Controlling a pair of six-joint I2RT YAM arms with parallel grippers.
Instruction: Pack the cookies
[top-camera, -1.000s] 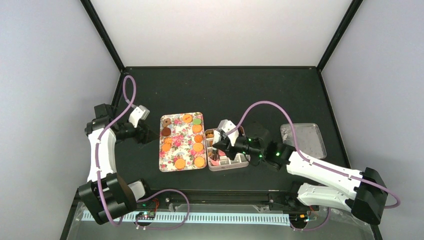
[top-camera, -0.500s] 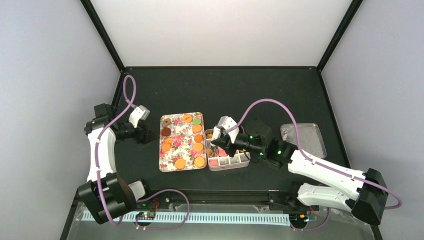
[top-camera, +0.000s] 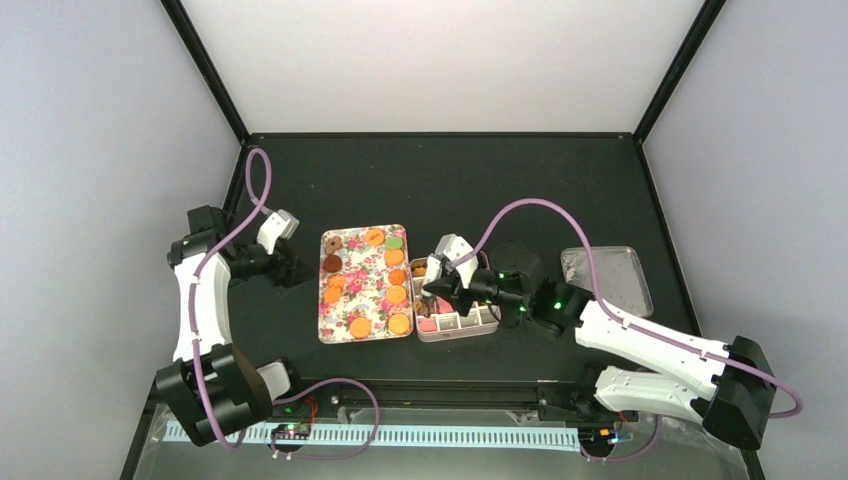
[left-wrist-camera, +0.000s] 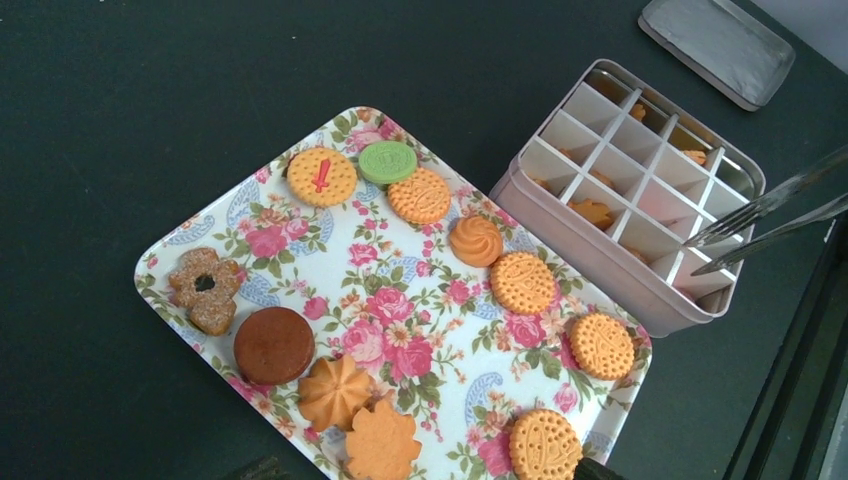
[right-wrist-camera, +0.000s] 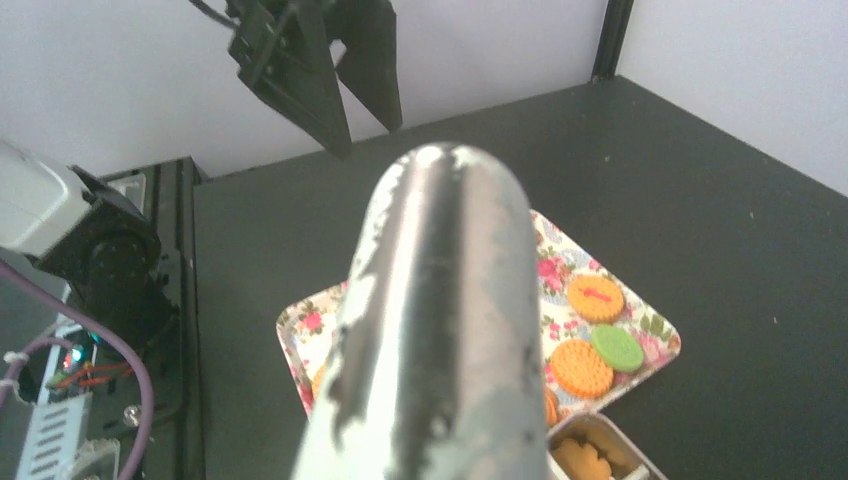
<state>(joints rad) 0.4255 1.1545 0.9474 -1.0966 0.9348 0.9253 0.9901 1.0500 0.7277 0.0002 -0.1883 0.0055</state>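
Observation:
Several cookies (left-wrist-camera: 520, 283) lie on the flower-patterned tray (left-wrist-camera: 400, 300), mostly orange, with one brown and one green (left-wrist-camera: 387, 161). A few more cookies (left-wrist-camera: 590, 212) sit in compartments of the divided box (left-wrist-camera: 600, 265) right of the tray (top-camera: 362, 290). My right gripper (top-camera: 443, 284) hangs over the box (top-camera: 470, 325), shut on metal tongs (right-wrist-camera: 430, 320), whose two tips (left-wrist-camera: 770, 215) are slightly apart above the compartments with nothing between them. My left gripper (top-camera: 290, 262) hovers left of the tray, open and empty.
A grey metal lid (top-camera: 610, 280) lies on the black table right of the box, partly under the right arm's cable. In the right wrist view the tongs' handle fills the middle and hides my own fingers.
My right gripper with the tongs has lifted slightly; the tong tips have spread a little. The left arm has stayed still.

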